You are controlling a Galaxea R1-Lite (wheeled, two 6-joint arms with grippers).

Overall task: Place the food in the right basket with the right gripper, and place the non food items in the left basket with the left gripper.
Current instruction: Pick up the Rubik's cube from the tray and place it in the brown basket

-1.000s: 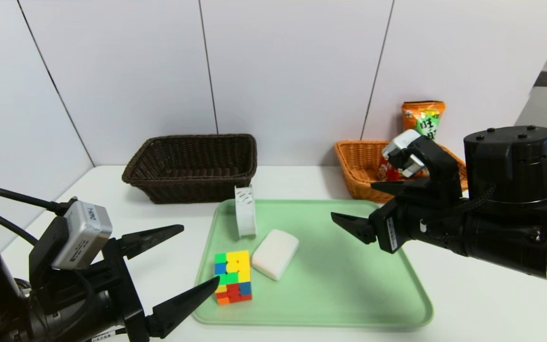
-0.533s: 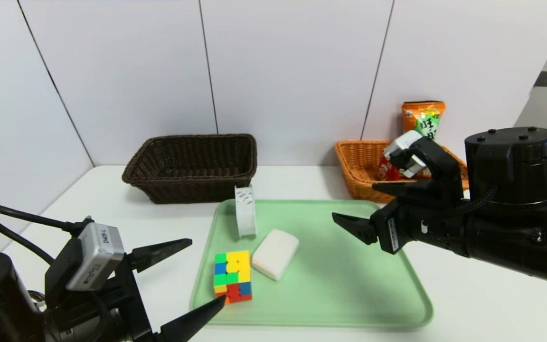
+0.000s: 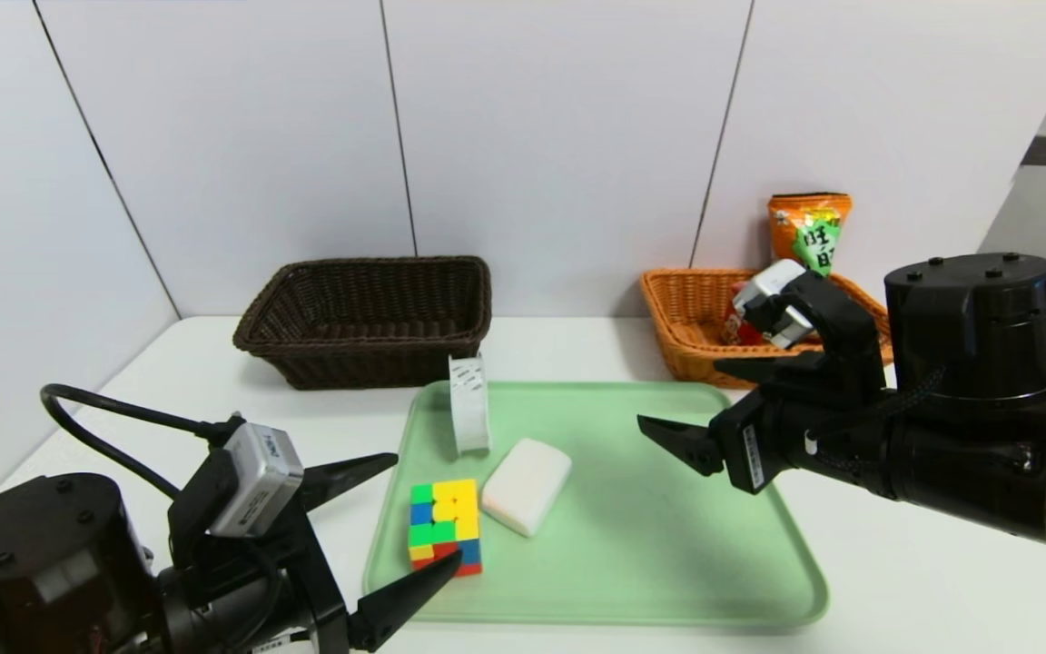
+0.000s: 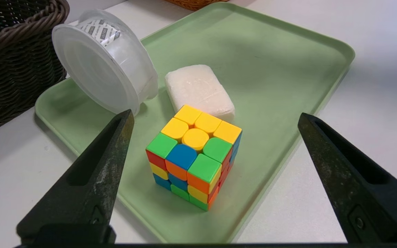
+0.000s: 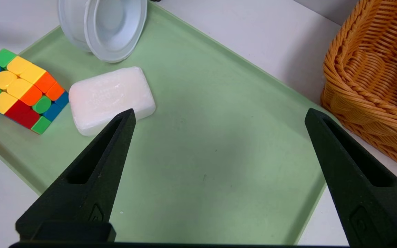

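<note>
Non-food items lie on the green tray: one puzzle cube, one plastic tub, one soap-like block. The left end effector, fingers apart, is best centred on the cube's flat faces before closing. Rightward, the right end effector hovers spread and empty; two food packets sit in the right basket.

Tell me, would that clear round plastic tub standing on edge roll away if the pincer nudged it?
Probably. The plastic tub balances tilted on its rim on the green tray, so a nudge could roll or topple it. It looks hollow and thin-walled, likely light. Its smooth plastic may slip.
</note>
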